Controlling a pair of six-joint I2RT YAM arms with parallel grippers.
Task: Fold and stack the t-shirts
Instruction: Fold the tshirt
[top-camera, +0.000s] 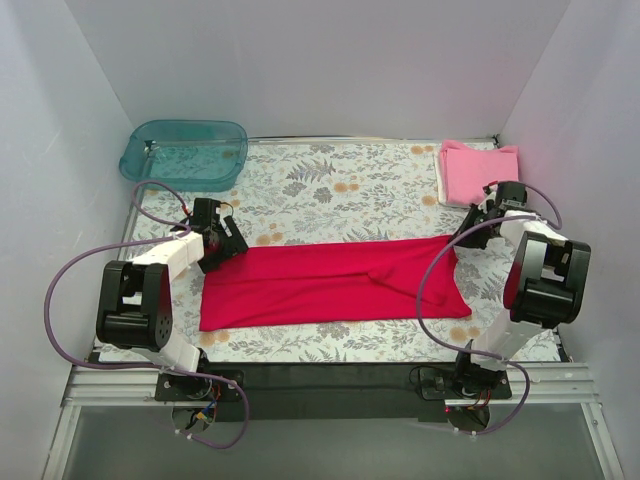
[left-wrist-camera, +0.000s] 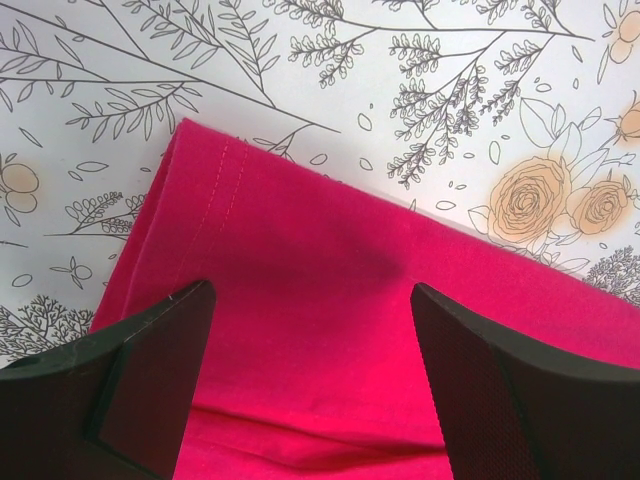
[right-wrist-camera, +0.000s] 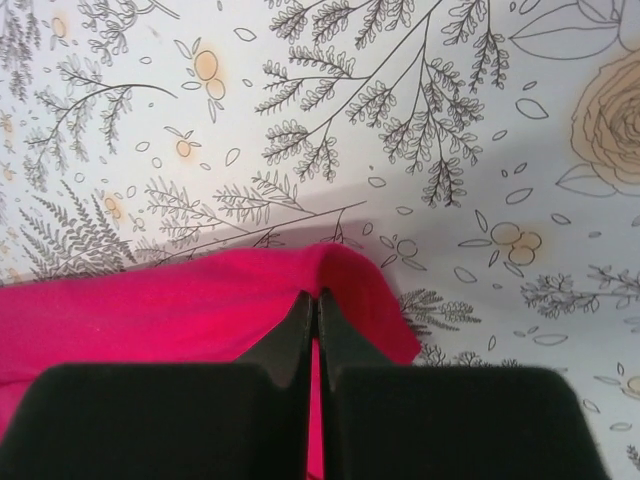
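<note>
Right gripper (right-wrist-camera: 316, 296) closed tight on far corner of red t-shirt (top-camera: 330, 285). Left gripper (left-wrist-camera: 312, 290) spread wide over opposite corner: lower, catch hem fully, lift both level.

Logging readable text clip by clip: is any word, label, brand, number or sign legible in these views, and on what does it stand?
None can be read in any view.
The bright crimson red cotton t-shirt, the folded light pink t-shirt, the teal translucent plastic tub and the floral-print table cover bear no writing.
The left arm and right arm show no legible marking.
</note>
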